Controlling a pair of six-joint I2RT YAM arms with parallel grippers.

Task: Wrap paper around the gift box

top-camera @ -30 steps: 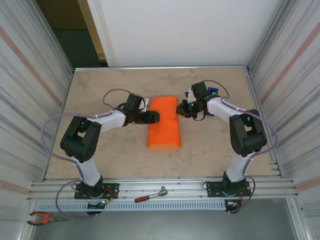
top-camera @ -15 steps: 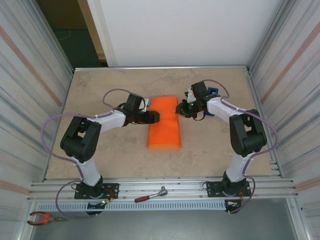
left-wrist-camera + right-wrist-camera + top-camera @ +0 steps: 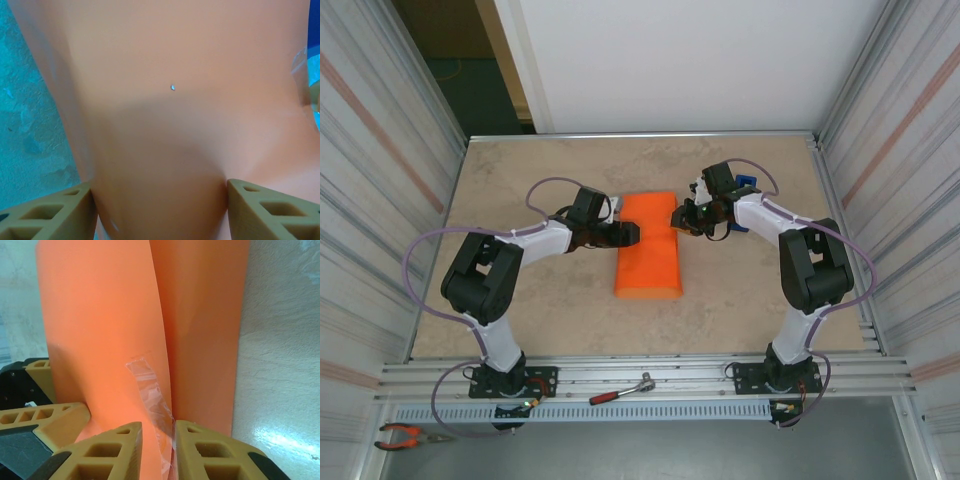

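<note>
Top external view: one plain bright orange matte sheet of paper point(image 3: 648, 262) lies folded into a long bundle in the middle of the beige stone-look table point(image 3: 520, 320). The gift box is hidden beneath it. Two arms meet at the bundle's far half. The left gripper point(image 3: 626, 233) is at its left edge and the right gripper point(image 3: 682, 219) at its right edge. One blue tape dispenser point(image 3: 748, 183) sits just behind the right wrist. Bare tabletop lies open on every side of the bundle, which is well apart from the walls. On the near rail lie one red-handled ratchet point(image 3: 620, 390) and one pair of orange-handled pliers point(image 3: 405, 436).

Left wrist view: the jaws stand wide. A paper-covered bulk fills the gap and touches both tan fingers point(image 3: 45, 215), so this gripper clasps the paper.

Right wrist view: the jaws are parted by a narrow slot. The edge of the top paper flap and one strip of clear tape point(image 3: 150, 390) run down into that slot. The flap's edge lies just beside one finger point(image 3: 215, 452).
</note>
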